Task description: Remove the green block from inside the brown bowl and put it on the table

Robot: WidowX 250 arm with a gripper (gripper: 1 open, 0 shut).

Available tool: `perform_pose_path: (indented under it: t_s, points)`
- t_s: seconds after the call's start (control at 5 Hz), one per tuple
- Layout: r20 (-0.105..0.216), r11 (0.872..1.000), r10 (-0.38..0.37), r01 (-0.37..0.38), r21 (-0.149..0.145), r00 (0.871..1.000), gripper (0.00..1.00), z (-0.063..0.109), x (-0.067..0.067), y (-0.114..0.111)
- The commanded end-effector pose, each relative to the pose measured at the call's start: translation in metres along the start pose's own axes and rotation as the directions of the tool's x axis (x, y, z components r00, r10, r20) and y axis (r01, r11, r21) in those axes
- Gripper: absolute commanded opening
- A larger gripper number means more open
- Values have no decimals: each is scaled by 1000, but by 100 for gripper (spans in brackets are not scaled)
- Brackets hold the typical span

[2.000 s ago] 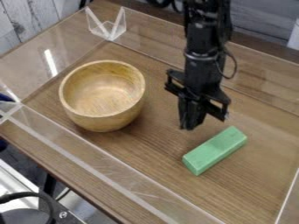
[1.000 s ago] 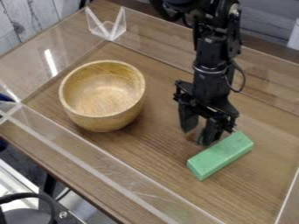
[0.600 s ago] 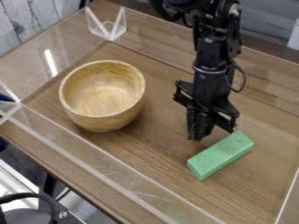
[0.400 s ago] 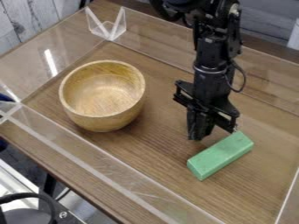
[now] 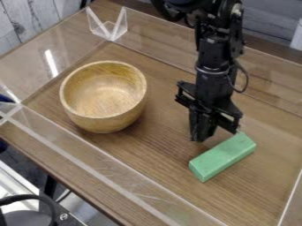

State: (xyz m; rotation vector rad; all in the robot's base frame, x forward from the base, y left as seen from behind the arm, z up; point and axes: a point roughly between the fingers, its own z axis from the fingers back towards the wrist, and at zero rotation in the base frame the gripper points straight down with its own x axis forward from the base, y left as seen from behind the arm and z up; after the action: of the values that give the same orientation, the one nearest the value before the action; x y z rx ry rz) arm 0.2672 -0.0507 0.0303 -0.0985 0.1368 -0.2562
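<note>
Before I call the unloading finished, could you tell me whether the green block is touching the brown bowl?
Apart: the camera view shows bare tabletop between the green block and the brown bowl.

Single camera view, taken from above and obliquely downward onto the brown wood-grain tabletop [image 5: 130,159], near enough that the round light-brown wooden bowl [image 5: 104,94] lies left of centre, with the tabletop extending beyond it on every side.
</note>
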Motion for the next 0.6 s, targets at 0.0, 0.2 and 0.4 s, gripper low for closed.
perform_pose_path:
  t_s: [0.0, 0.2, 0.4]
  points:
    - [73, 1000, 3, -4, 8, 997, 0, 18, 10, 2]
    - [78, 1000, 8, -9, 6, 997, 0, 19, 10, 2]
    - [82, 1000, 12, -13, 4, 997, 0, 20, 11, 3]
